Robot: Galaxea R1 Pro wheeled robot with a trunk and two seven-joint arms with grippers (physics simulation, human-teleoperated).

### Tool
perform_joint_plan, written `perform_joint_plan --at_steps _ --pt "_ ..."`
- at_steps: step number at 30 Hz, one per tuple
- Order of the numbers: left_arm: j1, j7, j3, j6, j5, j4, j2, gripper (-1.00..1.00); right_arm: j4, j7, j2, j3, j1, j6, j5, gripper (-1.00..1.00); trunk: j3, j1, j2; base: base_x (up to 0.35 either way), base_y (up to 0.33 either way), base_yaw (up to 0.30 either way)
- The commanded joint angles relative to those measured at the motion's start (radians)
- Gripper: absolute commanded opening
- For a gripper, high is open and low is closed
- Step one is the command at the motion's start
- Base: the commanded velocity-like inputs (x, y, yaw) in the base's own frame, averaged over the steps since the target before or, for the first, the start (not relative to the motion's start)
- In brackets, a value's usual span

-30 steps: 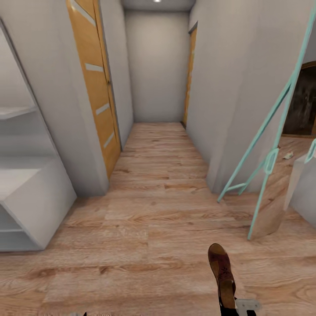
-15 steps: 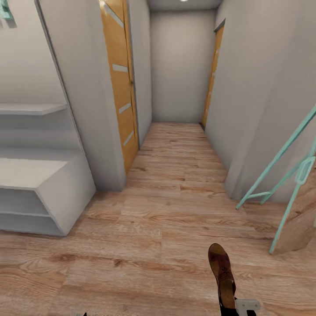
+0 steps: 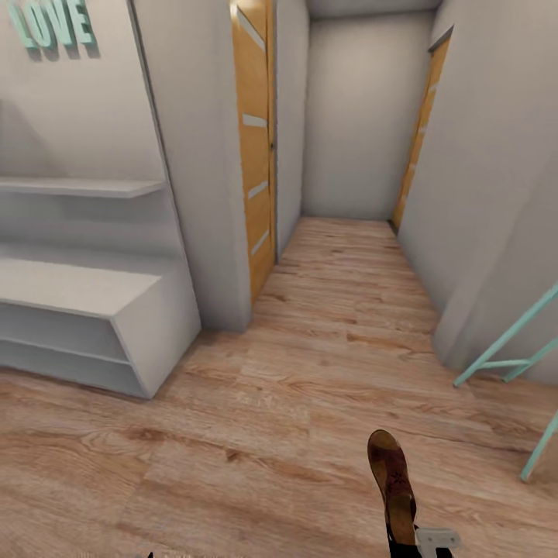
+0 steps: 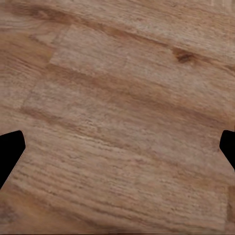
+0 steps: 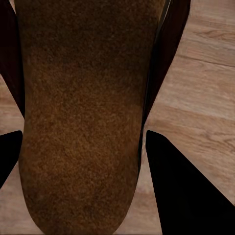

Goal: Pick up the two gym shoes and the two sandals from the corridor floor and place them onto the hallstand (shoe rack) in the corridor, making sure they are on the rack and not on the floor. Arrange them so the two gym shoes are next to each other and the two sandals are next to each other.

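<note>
One brown sandal (image 3: 393, 484) sticks out forward at the bottom of the head view, held above the corridor floor (image 3: 310, 387) by my right gripper (image 3: 412, 542). In the right wrist view its brown sole (image 5: 83, 117) sits between the two dark fingers (image 5: 181, 191), so that gripper is shut on it. The hallstand (image 3: 77, 291) stands at the left, a low white bench with a slanted end, open shelf levels and a floating shelf (image 3: 77, 187) above. My left gripper (image 4: 117, 147) is open over bare planks. The gym shoes are out of view.
Mint letters reading LOVE (image 3: 53, 23) hang on the wall above the hallstand. A narrow hallway runs ahead between an orange door (image 3: 254, 147) on the left and another (image 3: 418, 132) on the right. A teal frame (image 3: 504, 349) leans at the right wall.
The camera has swung left: the hallstand has come further into the picture and the teal frame has slid toward the right edge. The sandal stays held in the right gripper.
</note>
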Motion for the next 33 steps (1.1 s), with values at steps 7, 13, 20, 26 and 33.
perform_joint_plan --at_steps 7,13,20,26,33 --pt "-0.001 -0.01 0.008 -0.002 -0.003 0.001 -0.001 1.0 0.0 -0.003 0.0 0.001 -0.001 -0.003 -0.001 -1.0 -0.001 0.0 0.0 0.0 0.0 0.278" --pt "-0.001 -0.01 0.008 -0.002 -0.003 0.001 -0.001 1.0 0.0 -0.003 0.0 0.001 -0.001 -0.003 -0.001 -1.0 -0.001 0.0 0.0 0.0 0.0 0.278" --pt "-0.001 -0.01 0.009 -0.002 -0.003 0.001 -0.001 1.0 0.0 -0.003 0.0 0.001 -0.001 -0.003 -0.001 -1.0 -0.001 0.0 0.0 0.0 0.0 0.278" --pt "-0.001 -0.01 0.009 -0.002 -0.003 0.001 -0.001 1.0 0.0 -0.003 0.0 0.001 -0.001 -0.003 -0.001 -1.0 -0.001 0.0 0.0 0.0 0.0 0.278" --pt "-0.001 -0.01 0.009 -0.002 -0.003 0.001 -0.001 1.0 0.0 -0.003 0.0 0.001 -0.001 -0.003 -0.001 -1.0 -0.001 0.0 0.0 0.0 0.0 0.278"
